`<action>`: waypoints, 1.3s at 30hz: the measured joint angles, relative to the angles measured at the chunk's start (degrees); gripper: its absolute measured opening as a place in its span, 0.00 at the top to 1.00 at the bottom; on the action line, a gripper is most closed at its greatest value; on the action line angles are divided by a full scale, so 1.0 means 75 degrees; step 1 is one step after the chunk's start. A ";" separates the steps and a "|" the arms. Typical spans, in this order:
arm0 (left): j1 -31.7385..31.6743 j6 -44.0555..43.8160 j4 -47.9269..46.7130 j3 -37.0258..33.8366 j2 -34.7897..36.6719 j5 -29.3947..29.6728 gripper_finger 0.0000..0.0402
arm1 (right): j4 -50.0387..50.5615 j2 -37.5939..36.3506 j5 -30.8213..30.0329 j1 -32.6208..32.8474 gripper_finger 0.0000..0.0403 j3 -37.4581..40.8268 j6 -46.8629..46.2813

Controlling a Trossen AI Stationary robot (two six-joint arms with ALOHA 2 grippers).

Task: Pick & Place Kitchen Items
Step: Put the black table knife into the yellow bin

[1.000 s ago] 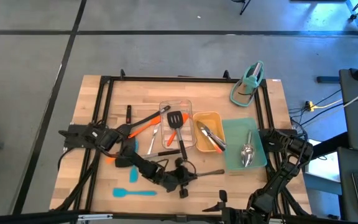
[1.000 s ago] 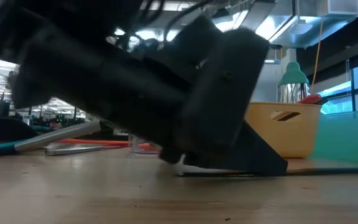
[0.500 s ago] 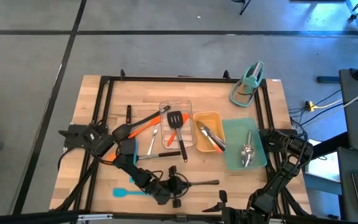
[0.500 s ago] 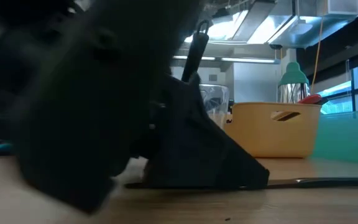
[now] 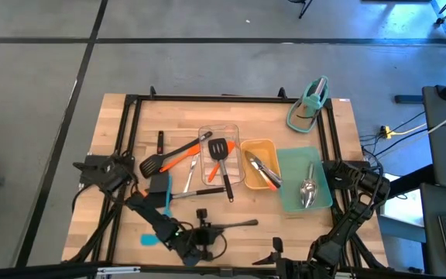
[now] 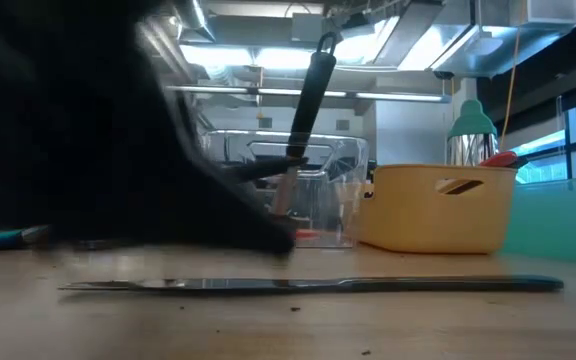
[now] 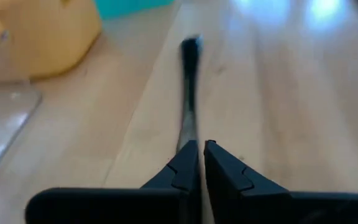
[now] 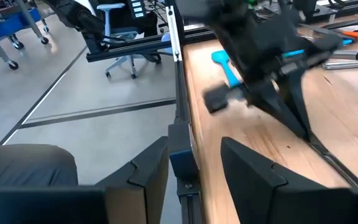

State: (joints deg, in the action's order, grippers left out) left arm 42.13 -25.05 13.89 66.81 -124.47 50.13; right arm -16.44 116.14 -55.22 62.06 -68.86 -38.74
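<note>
Starting at the left gripper (image 7: 199, 155), its two fingers (image 7: 182, 168) are pinched almost together, with only a sliver between them, on the end of a slim dark utensil (image 7: 189, 93). The handle runs straight out ahead of the fingers and lies flat on the wood. A second ago this gripper sat nearer the table's middle. Now, reading the high view as a dial, it has drawn back toward 7 o'clock by the near edge, and the utensil (image 5: 237, 225) has slid along with it. In the low view the arm no longer blocks the centre, so we see the utensil (image 6: 308, 285) full length.

The right gripper (image 8: 194, 155) hangs at the table's 5 o'clock edge with its fingers spread and nothing between them, unchanged.

On the wooden table (image 5: 114, 132), a blue spatula (image 5: 152, 240) lies at 8 o'clock. A black turner (image 5: 221, 151) leans in the clear tray (image 5: 207, 130) at centre, beside the yellow tray (image 5: 259, 144). A steel spoon (image 5: 308, 190) rests on the teal tray (image 5: 289, 198) at 4 o'clock. A teal stand (image 5: 310, 105) sits at 2 o'clock. Grey floor surrounds the table, and ceiling lights glow beyond it.
</note>
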 joint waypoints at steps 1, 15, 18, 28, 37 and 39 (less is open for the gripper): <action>0.0062 0.0094 0.0032 0.0000 0.0136 0.0010 0.92 | 0.0018 0.0000 -0.0003 -0.0007 0.63 0.0000 0.0003; 0.1272 0.1033 0.1335 -0.0357 0.1291 0.1583 0.83 | 0.0551 0.0000 0.0955 -0.0979 0.63 0.0000 0.1044; 0.1345 0.1010 0.2102 -0.0838 0.1355 0.1573 0.84 | 0.0809 0.0003 0.1463 -0.1305 0.63 0.0000 0.1574; 0.1016 0.0720 0.5401 -0.2601 0.1349 0.1309 0.84 | 0.1006 0.0003 0.2712 -0.2194 0.63 -0.0001 0.2658; 0.1071 0.1280 0.6011 -0.2850 0.1352 0.0992 0.84 | 0.2252 0.0003 0.2901 -0.2551 0.63 -0.0003 0.2449; 0.1088 0.1302 0.6008 -0.2850 0.1352 0.0931 0.84 | 0.2353 0.0003 0.2994 -0.2592 0.63 0.0000 0.2479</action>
State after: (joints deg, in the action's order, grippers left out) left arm 50.29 -15.29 58.95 45.43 -114.32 57.10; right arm 1.21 116.16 -32.77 42.62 -68.86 -20.15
